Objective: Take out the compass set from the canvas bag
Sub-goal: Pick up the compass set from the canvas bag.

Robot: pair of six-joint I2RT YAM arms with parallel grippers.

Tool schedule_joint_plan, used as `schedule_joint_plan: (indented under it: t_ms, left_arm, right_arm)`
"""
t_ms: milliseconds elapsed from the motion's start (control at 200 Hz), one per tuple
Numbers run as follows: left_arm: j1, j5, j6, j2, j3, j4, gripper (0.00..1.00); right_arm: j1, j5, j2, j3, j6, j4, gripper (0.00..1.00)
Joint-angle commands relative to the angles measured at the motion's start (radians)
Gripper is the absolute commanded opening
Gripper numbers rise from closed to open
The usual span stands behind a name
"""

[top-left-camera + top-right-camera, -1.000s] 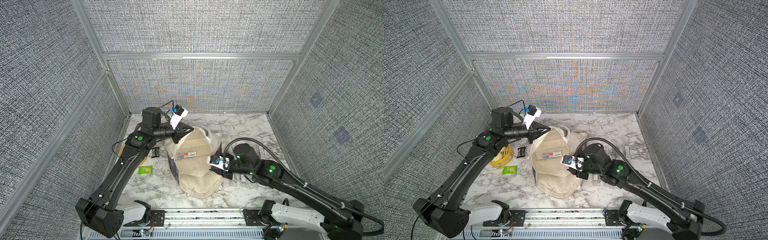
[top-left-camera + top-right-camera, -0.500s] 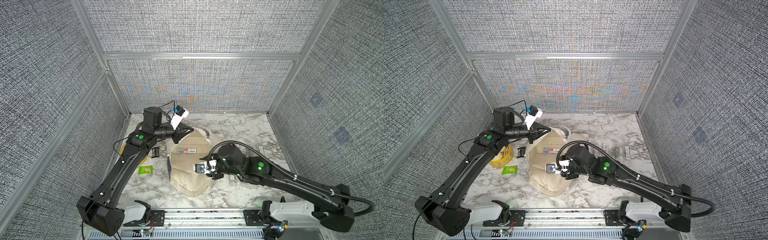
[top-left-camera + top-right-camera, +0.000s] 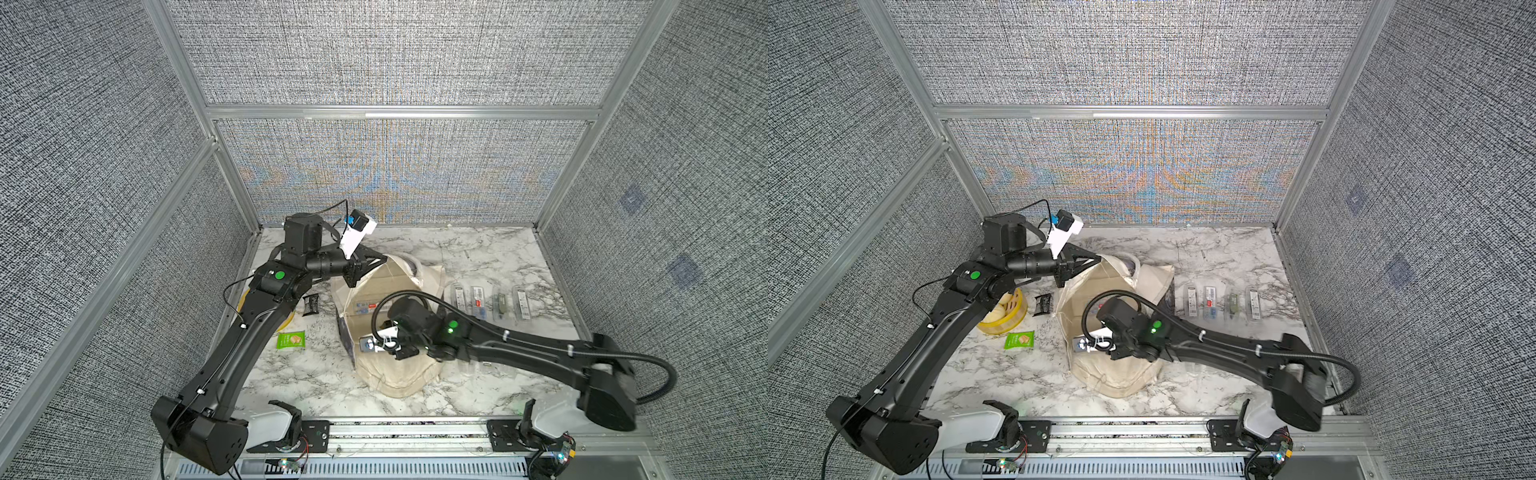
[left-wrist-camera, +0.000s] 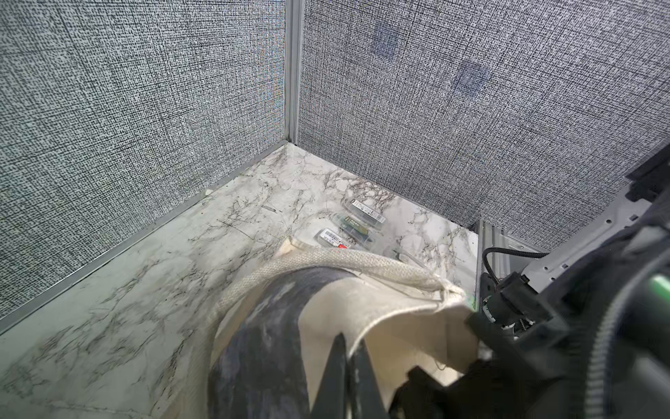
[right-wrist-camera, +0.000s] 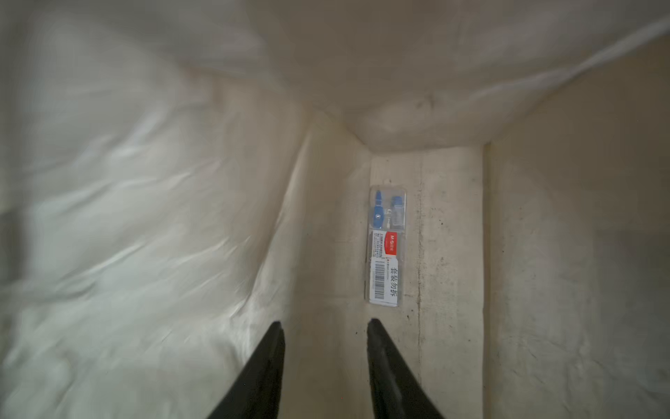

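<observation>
Left of the canvas bag (image 3: 399, 374) lie a green packet (image 3: 291, 340) and other clutter, not relevant. The left gripper (image 4: 342, 362) is clenched on the bag's rim and holds the mouth up; the left wrist view shows that pinch plainly, the top views only roughly. The bag is soft and saggy and would likely fold shut if let go. The compass set (image 5: 386, 246) lies flat on the bag's floor, well inside: a clear plastic case, judged light, rigid, slick, and maybe crackable if squeezed hard. Best hold looks to be across its narrow width near the barcode end, fingers straddling the long edges. The right gripper (image 5: 324, 323) is inside the bag, fingers parted, grasping nothing, still well short of the case. Only the right wrist view shows that gap; in a top view the case (image 3: 366, 308) is a sliver and the fingers are hidden. Right of the bag, four clear cases (image 3: 490, 303) sit in a row.
</observation>
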Motion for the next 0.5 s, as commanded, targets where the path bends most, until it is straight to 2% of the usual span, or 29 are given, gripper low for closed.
schedule_joint_plan:
  t_ms: [0,260,360,495]
  left_arm:
    - [0.003,0.039,-0.006,-0.010,0.006,0.031,0.00]
    - [0.002,0.061,-0.013,-0.008,0.001,0.040,0.00]
    - [0.003,0.066,-0.019,-0.008,-0.001,0.048,0.00]
    - [0.003,0.080,-0.025,-0.006,-0.002,0.052,0.00]
  right_arm:
    - [-0.050,0.021,0.102,0.040,-0.046,0.116,0.44]
    - [-0.126,-0.036,0.327,0.200,-0.022,0.151,0.59]
    - [-0.141,-0.101,0.381,0.208,-0.002,0.223,0.61]
    - [-0.144,-0.089,0.471,0.239,-0.025,0.279,0.64]
